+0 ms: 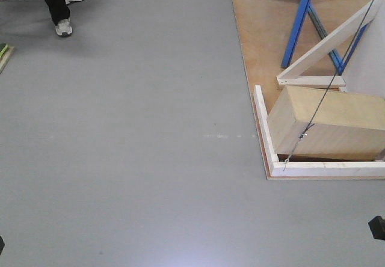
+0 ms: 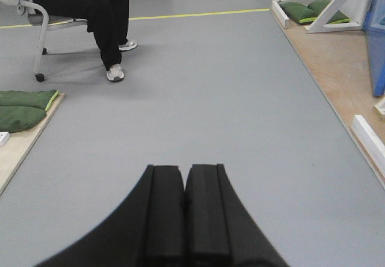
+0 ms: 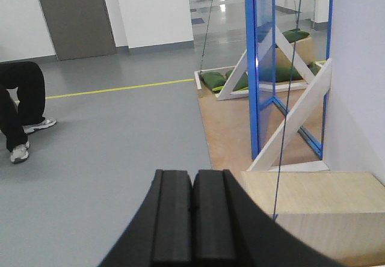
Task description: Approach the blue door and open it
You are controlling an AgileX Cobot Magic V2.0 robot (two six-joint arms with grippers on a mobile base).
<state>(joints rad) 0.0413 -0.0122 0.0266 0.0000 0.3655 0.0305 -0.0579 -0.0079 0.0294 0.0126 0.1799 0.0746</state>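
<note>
The blue door point(image 3: 262, 68) is a tall blue-framed glass panel standing on a wooden platform, ahead and to the right in the right wrist view. Its blue frame legs point(image 1: 304, 20) show at the top right of the front view, and a blue edge point(image 2: 376, 50) at the far right of the left wrist view. My right gripper point(image 3: 193, 180) is shut and empty, well short of the door. My left gripper point(image 2: 184, 174) is shut and empty over bare grey floor.
A plywood box point(image 1: 328, 122) sits on the white-edged wooden platform point(image 1: 262, 113) with white diagonal braces point(image 1: 334, 41) and a thin cable. A seated person point(image 2: 90, 14) is at the far left. Green cushions point(image 2: 24, 107) lie left. A grey door point(image 3: 75, 14) is in the far wall.
</note>
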